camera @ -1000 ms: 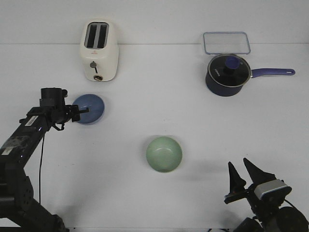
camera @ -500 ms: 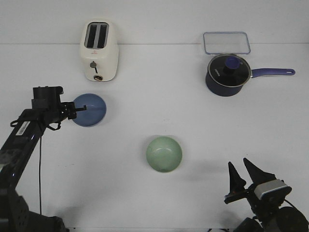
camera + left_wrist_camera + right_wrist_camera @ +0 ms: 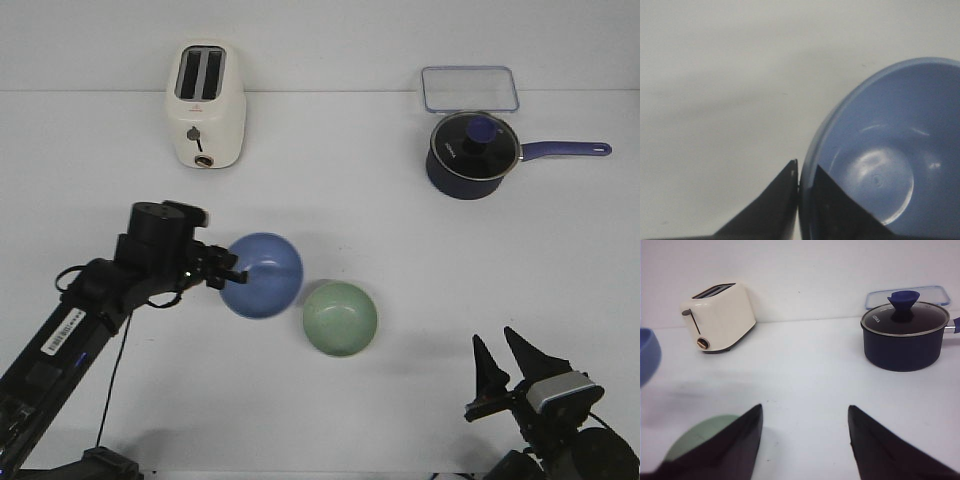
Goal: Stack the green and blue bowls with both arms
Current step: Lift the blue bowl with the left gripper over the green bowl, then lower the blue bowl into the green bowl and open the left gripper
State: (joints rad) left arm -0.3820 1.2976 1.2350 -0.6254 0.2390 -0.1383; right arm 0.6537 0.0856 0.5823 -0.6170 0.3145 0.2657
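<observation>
Now carrying the blue bowl to the green one.
Left gripper (image 3: 226, 273) pinches the blue bowl (image 3: 262, 275) by its rim, lifted beside the green bowl (image 3: 340, 318) mid-table; next, centre and lower it. Right gripper (image 3: 498, 370) rests spread near the front edge.

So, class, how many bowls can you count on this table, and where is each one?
2. The blue bowl is gripped at its rim by the left gripper, beside the green bowl, which sits on the table near the middle. None looks hidden.
</observation>
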